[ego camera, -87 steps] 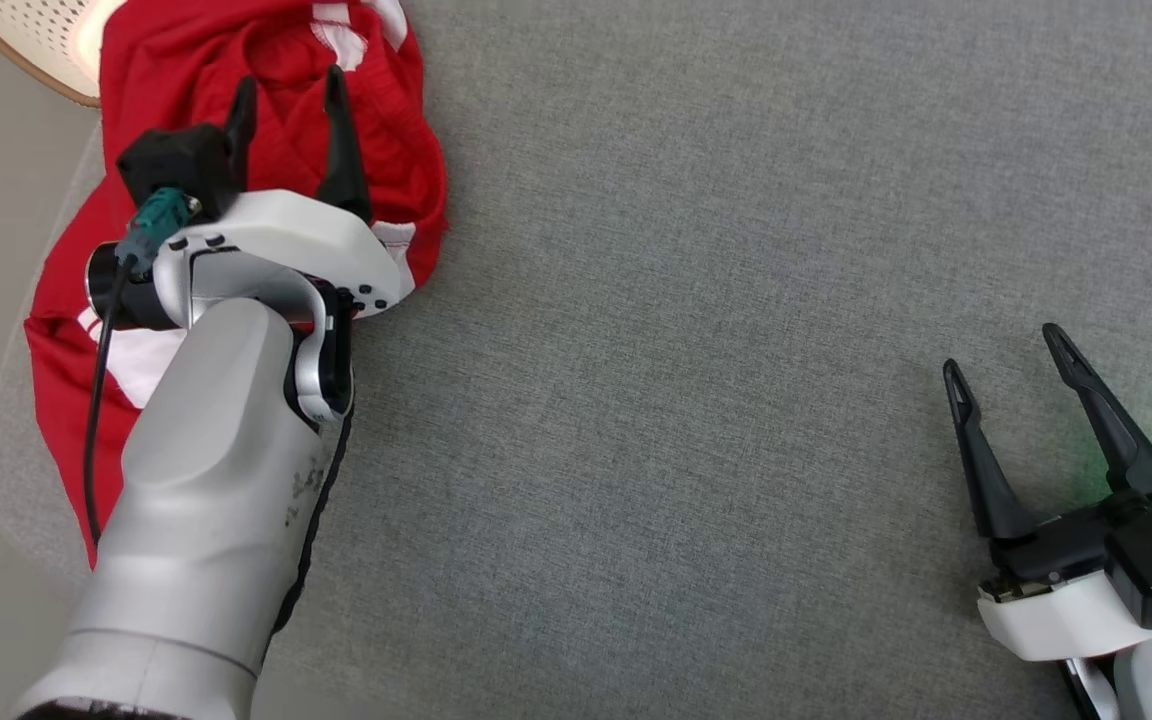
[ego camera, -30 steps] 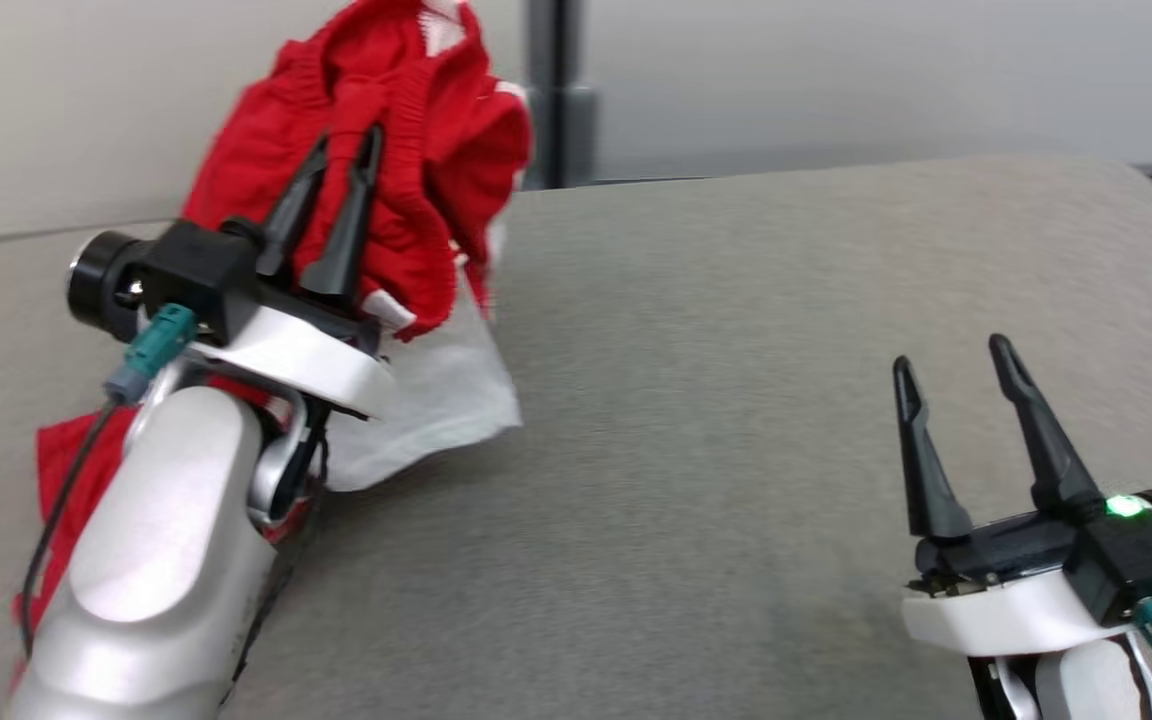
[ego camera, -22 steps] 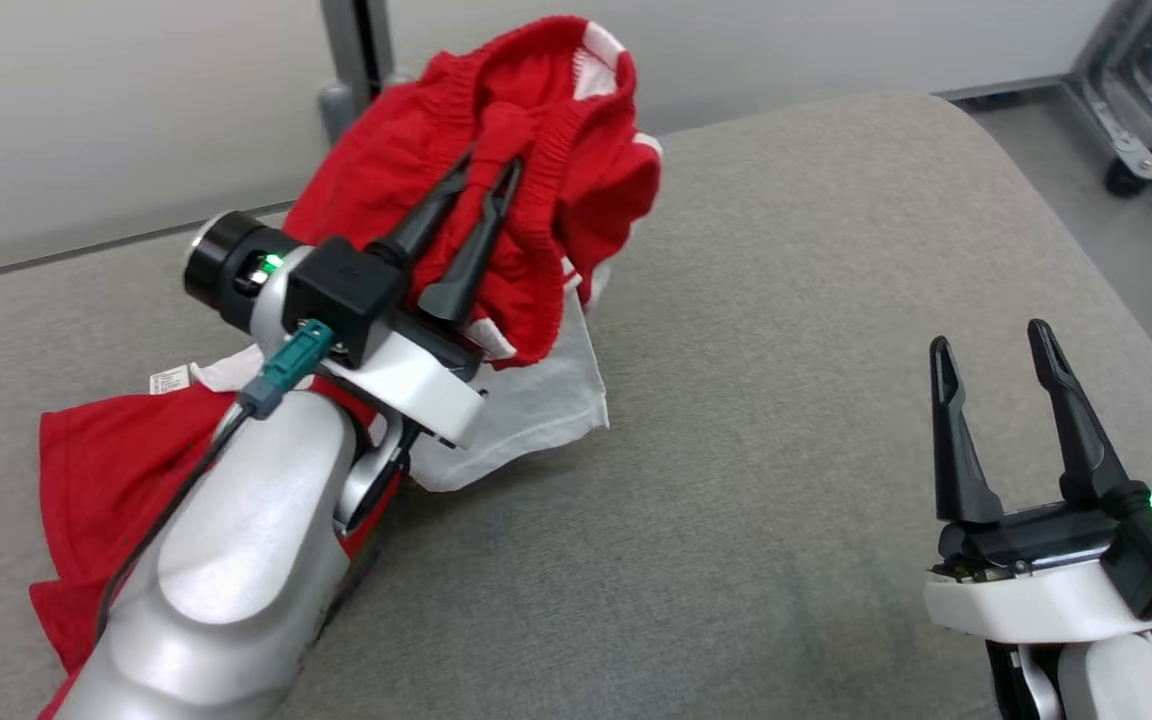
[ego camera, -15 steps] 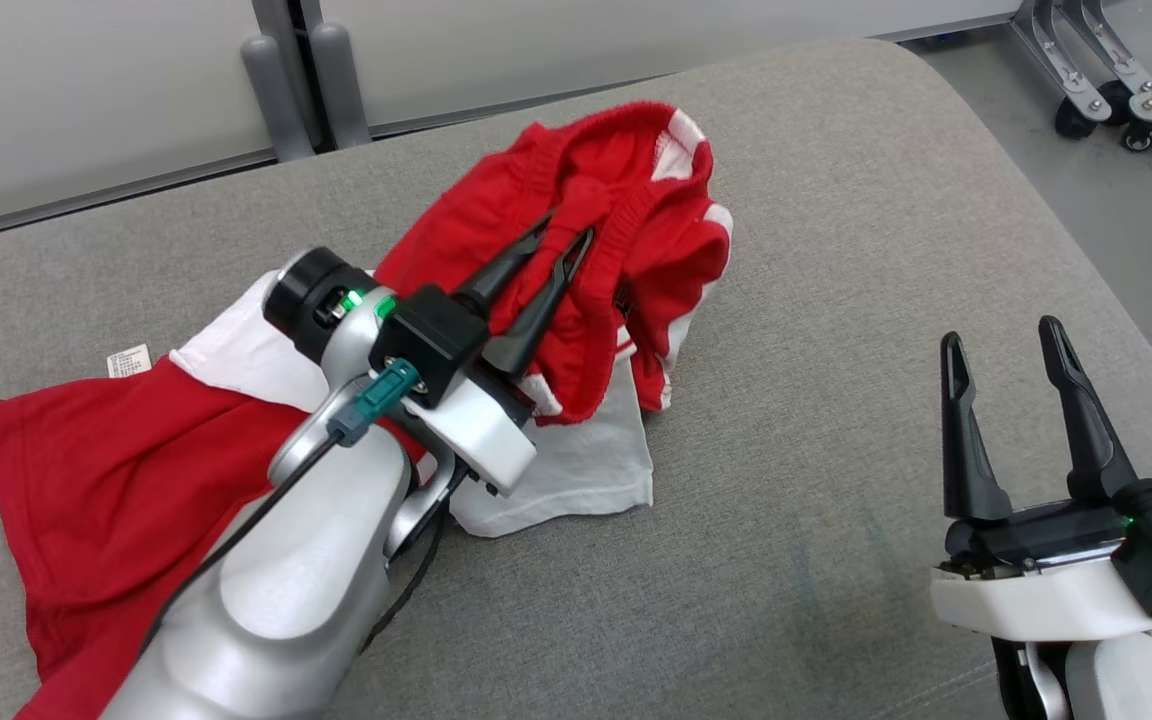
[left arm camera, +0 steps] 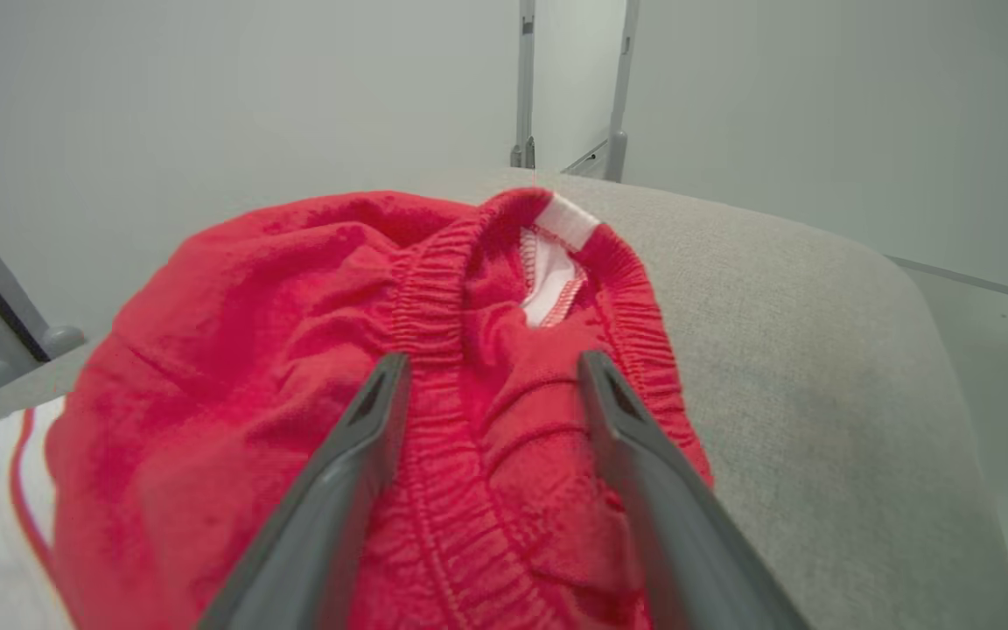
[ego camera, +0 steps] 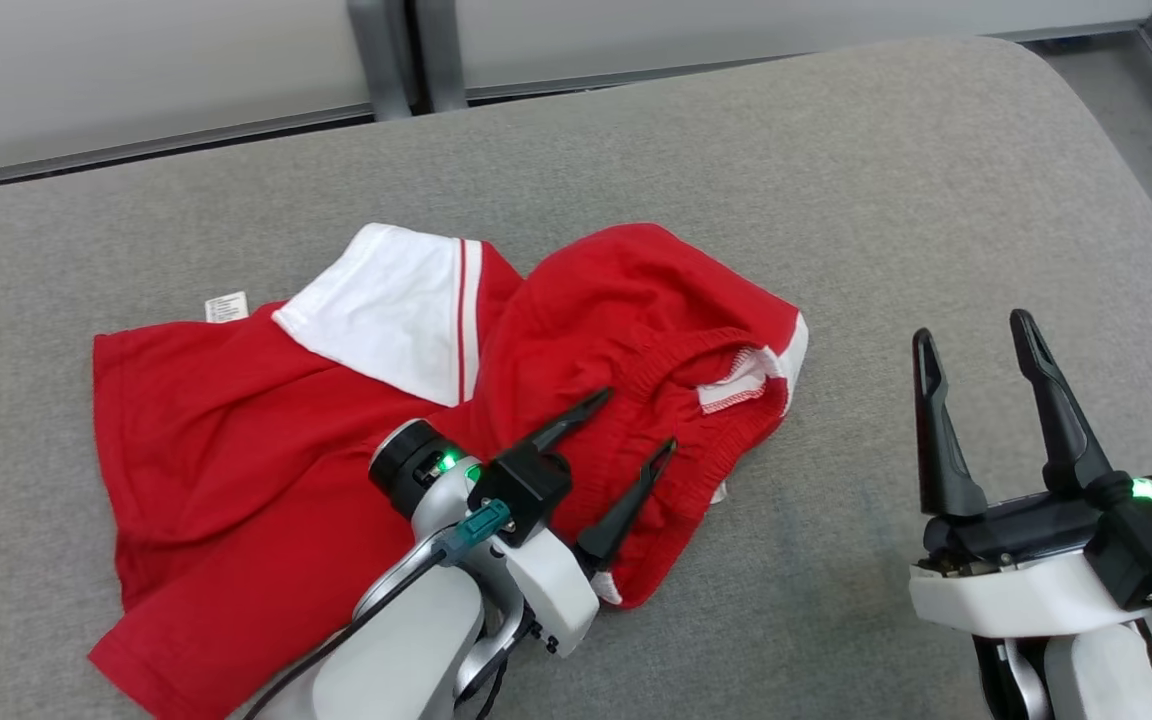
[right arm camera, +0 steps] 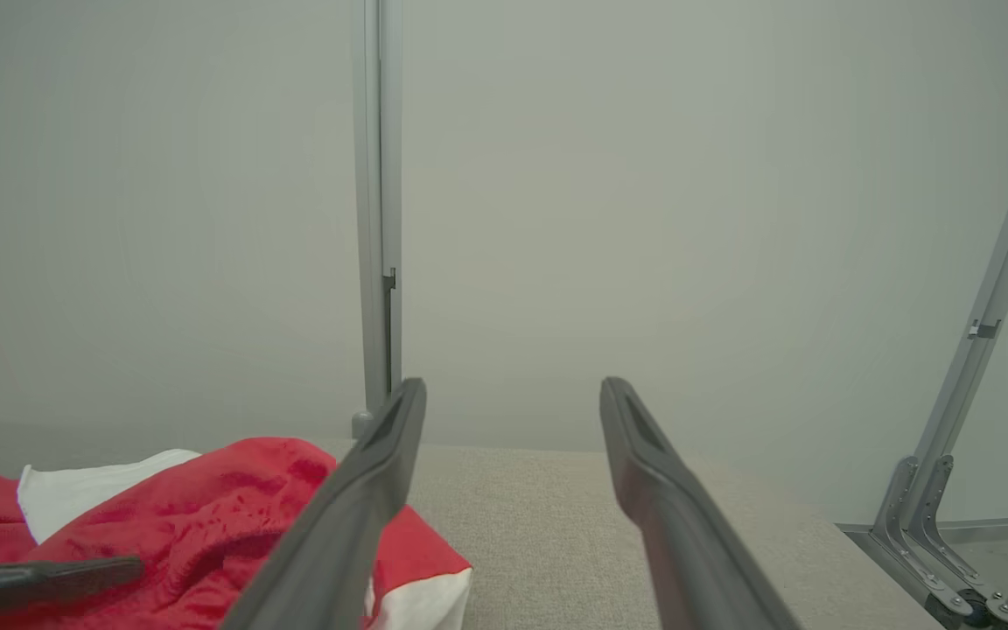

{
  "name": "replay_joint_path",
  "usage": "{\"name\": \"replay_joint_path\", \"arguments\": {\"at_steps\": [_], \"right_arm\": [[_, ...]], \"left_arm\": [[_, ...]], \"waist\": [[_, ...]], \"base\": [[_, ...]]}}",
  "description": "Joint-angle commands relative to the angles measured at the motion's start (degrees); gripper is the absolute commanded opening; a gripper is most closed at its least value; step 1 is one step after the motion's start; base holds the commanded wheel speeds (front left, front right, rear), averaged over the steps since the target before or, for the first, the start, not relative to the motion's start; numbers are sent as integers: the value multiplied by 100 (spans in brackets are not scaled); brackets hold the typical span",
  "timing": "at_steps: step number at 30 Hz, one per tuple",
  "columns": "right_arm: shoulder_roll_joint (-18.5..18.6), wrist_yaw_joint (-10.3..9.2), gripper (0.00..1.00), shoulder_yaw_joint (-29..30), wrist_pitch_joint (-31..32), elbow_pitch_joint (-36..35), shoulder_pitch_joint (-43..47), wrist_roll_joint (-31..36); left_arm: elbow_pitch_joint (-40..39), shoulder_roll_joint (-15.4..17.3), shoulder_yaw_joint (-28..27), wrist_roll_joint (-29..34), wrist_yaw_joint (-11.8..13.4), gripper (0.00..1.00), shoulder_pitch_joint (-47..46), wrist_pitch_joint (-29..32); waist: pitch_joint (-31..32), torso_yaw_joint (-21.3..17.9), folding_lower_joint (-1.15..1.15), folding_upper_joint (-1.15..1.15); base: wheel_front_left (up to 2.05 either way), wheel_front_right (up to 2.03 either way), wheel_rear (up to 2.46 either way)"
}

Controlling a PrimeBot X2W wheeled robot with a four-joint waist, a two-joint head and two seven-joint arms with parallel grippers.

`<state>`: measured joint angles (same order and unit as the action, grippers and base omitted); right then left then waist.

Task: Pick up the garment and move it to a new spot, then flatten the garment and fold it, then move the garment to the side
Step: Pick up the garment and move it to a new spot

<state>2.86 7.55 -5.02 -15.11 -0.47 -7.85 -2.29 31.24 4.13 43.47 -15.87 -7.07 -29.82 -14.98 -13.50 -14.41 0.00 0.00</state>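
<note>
Cushion: a broad grey fabric cushion (ego camera: 836, 200) with a rounded far right corner; every place below is given relative to it.
Garment: a red garment (ego camera: 286, 420) with white panels lies crumpled on the cushion's left and middle, not flattened, well clear of the cushion's right edge.
White panel: a white panel with a thin red stripe (ego camera: 386, 310) faces up on the garment's side nearest the cushion's far edge.
Label: a small white label (ego camera: 226, 306) rests on the cushion's bare fabric, at the garment's far left corner.
Waistband: a ribbed elastic waistband (left arm camera: 434, 289) is bunched toward the cushion's middle, with white lining showing in its opening.
Left gripper: the left gripper (ego camera: 633, 425) is over the cushion's near middle, above the waistband folds, its fingers spread wide apart and clamping no cloth.
Right gripper: the right gripper (ego camera: 974, 332) hangs over the cushion's bare near right part, well apart from the garment, fingers wide and empty.
Posts: two grey upright posts (ego camera: 401, 50) stand just beyond the cushion's far edge.
</note>
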Motion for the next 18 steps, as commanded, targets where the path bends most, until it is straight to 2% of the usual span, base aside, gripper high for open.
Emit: {"name": "replay_joint_path", "arguments": {"at_steps": [1,4,5,11,14,18], "right_arm": [[8,-12,100,-30,-6,39,57,54],[11,-13,100,-122,-6,86,115,55],[11,-13,100,-122,-6,86,115,55],[10,-13,100,-165,-6,158,314,73],[10,-12,100,-112,-6,193,459,95],[9,-12,100,-114,-6,258,687,105]], "left_arm": [[-203,1,-189,-38,112,100,146,-26],[-722,-17,-644,-65,384,100,528,-27],[-722,-17,-644,-65,384,100,528,-27],[-1745,31,-1657,2,806,100,1641,-28],[-2119,-1,-2142,55,920,100,2145,-28],[-2315,-43,-2597,151,949,100,2703,-17]], "waist": [[150,216,0,0],[350,401,0,0],[350,401,0,0],[758,836,0,0],[954,1064,0,0],[1190,1305,0,0]], "base": [[0,0,0],[0,0,0],[0,0,0],[0,0,0],[0,0,0],[0,0,0]]}}
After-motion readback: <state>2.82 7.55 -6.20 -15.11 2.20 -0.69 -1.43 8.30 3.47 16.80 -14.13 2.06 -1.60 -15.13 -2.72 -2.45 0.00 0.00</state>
